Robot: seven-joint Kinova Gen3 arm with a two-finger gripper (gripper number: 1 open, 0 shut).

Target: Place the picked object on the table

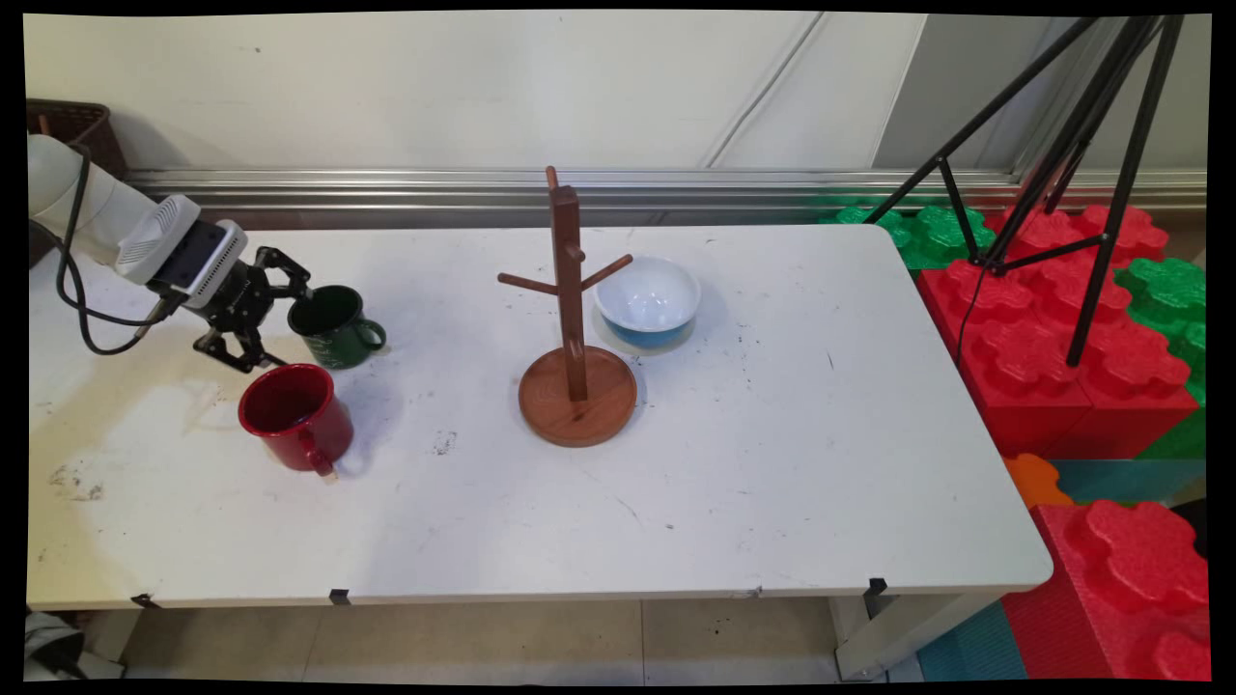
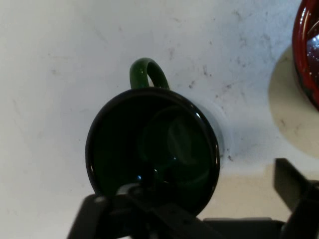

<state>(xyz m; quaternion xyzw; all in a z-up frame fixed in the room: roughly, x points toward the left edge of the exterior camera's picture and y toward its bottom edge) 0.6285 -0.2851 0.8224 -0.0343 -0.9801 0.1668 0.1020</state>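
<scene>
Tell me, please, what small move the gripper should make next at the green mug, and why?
Probably close the fingers: the gripper is open at the green mug, and in the hand view one finger seems to reach inside the rim while the other stays outside, so closing would likely pinch the wall.

Looking straight down into a dark green mug (image 2: pixel 152 149), its glossy black rim ringing a deep green interior, and its green handle (image 2: pixel 148 73) pointing toward the top of the picture. It stands on the white, scuffed worktop (image 2: pixel 60 64). At the right edge, part of a shiny red mug (image 2: pixel 308 50) shows, well apart from the green one, with its shadow on the worktop beside it. From the bottom edge the jaws' black linkage (image 2: pixel 149 214) rises; one finger (image 2: pixel 294 189) stands to the right of the green mug, clear of its rim, the other overlaps the rim at lower left.
</scene>
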